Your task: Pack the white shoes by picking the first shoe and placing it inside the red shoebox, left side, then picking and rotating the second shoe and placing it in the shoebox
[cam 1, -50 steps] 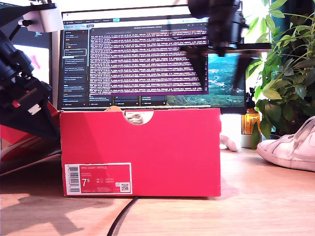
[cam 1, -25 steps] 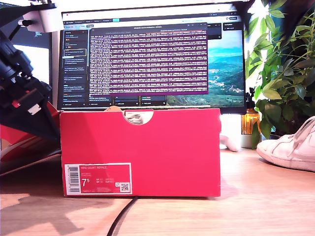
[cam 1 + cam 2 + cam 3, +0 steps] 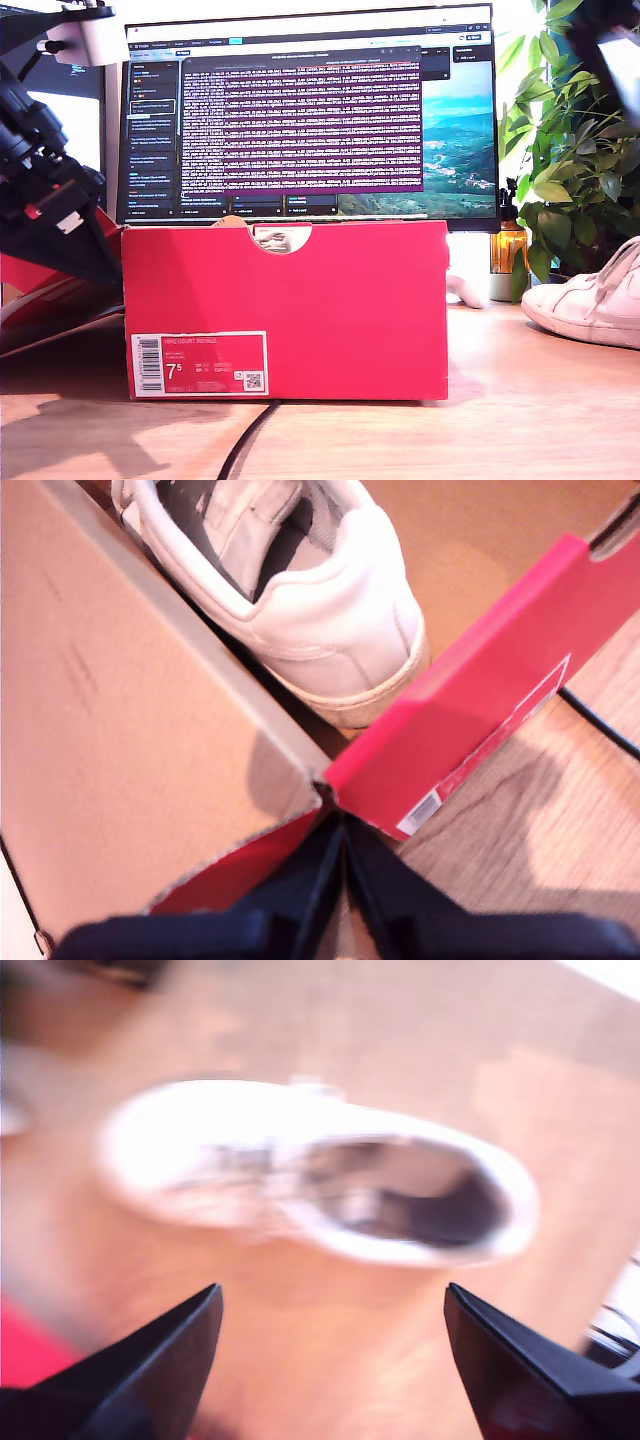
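One shoe (image 3: pixel 300 590) is already lodged in the red box (image 3: pixel 285 310); the other shoe (image 3: pixel 310 1175) lies on the table beneath my second gripper (image 3: pixel 330 1360), spread wide. My first gripper (image 3: pixel 343 880) is pinched shut, empty. An unrotated placement could jam

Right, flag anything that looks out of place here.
One white shoe lies alone on the table, at the exterior view's right, outside the red shoebox. Its mate is already inside. Nothing looks spilled or damaged.

bright red cardboard shoebox (image 3: pixel 285 310): open, upright on table | white leather sneaker (image 3: pixel 290 590): inside it | second white leather sneaker (image 3: pixel 590 300): on table, exterior view's right
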Robot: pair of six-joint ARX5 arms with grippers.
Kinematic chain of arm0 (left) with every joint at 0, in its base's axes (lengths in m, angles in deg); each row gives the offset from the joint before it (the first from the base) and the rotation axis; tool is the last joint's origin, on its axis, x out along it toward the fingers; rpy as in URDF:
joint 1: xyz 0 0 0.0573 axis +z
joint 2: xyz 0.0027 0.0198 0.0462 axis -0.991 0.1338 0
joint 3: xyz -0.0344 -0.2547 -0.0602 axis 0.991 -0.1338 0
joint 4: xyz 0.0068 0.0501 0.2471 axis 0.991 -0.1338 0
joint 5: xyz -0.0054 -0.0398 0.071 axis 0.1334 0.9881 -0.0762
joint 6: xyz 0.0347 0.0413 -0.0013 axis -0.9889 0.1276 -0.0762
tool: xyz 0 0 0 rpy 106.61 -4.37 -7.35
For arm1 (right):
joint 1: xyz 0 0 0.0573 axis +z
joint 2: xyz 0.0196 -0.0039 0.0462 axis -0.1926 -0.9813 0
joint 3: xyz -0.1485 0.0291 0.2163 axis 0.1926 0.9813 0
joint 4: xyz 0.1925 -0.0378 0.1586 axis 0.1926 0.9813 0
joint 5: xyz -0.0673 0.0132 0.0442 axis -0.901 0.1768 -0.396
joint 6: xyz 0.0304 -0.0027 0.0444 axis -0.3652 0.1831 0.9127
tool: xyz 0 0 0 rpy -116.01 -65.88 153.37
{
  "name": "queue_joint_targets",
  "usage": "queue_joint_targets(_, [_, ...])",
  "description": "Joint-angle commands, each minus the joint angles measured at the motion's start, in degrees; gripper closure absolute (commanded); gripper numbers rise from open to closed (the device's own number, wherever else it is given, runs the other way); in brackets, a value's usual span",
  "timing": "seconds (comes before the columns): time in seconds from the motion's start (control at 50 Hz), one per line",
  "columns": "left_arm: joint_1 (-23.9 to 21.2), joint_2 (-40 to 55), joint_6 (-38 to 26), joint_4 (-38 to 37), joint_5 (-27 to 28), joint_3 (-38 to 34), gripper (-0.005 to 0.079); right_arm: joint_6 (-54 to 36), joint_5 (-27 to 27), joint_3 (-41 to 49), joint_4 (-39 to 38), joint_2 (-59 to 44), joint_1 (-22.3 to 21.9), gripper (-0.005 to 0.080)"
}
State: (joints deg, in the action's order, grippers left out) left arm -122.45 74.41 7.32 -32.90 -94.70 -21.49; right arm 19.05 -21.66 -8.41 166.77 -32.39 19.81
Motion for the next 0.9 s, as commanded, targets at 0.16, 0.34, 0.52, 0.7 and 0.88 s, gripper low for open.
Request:
queue_joint_targets(0.16, [-0.09, 0.22, 0.22, 0.85, 0.04, 0.44, 0.0761, 0.35, 0.00, 6.49, -0.09, 1.88, -2.29, 0.0102])
queue_joint_targets(0.34, [-0.11, 0.22, 0.24, 0.85, 0.04, 0.44, 0.0760, 0.42, 0.15, 9.97, -0.07, 1.88, -3.37, 0.0103])
queue_joint_targets(0.52, [-0.09, 0.22, 0.22, 0.85, 0.04, 0.44, 0.0760, 0.42, -0.20, 12.50, -0.07, 1.88, -4.61, 0.0104])
queue_joint_targets(0.7, [-0.09, 0.22, 0.22, 0.85, 0.04, 0.44, 0.0760, 0.66, -1.49, 14.73, -0.07, 1.88, -5.73, 0.0105])
queue_joint_targets(0.88, [-0.09, 0.22, 0.24, 0.85, 0.04, 0.44, 0.0760, 1.07, -2.21, 17.97, -1.81, 1.88, -6.67, 0.0112])
